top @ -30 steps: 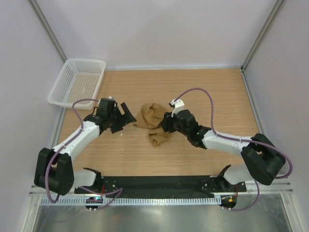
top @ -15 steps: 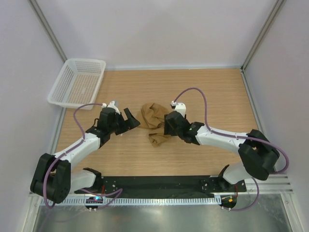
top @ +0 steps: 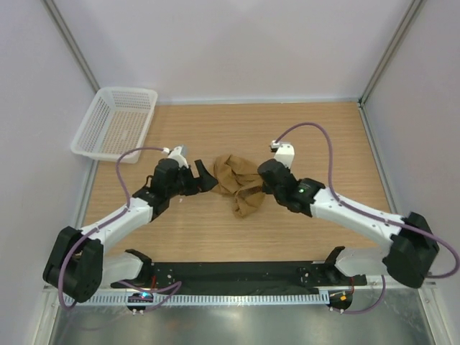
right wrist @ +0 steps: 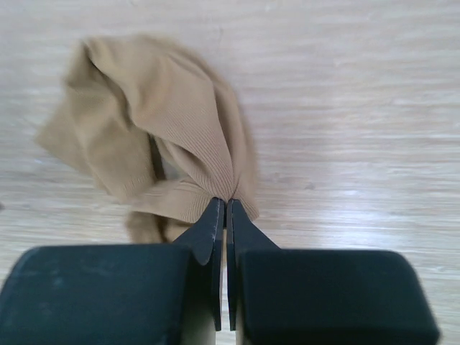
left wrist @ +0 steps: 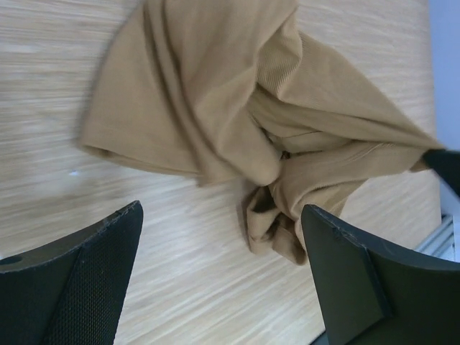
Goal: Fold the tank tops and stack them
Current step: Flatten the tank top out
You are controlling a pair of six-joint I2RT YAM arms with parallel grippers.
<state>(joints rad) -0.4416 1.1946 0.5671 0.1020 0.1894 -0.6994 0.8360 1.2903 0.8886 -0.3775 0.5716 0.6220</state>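
While right gripper (right wrist: pixel 222 205) pinches tank top (right wrist: pixel 176 118), outline apparently lost, left gripper (left wrist: pixel 221 212) spread.

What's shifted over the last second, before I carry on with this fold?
The left claw, open, slid toward the tank top and now sits just beside it, not gripping. The right claw, shut on a fold of the cloth, drew a little to the robot's right, dragging the bunched top that way. The white basket stayed in the far left corner.
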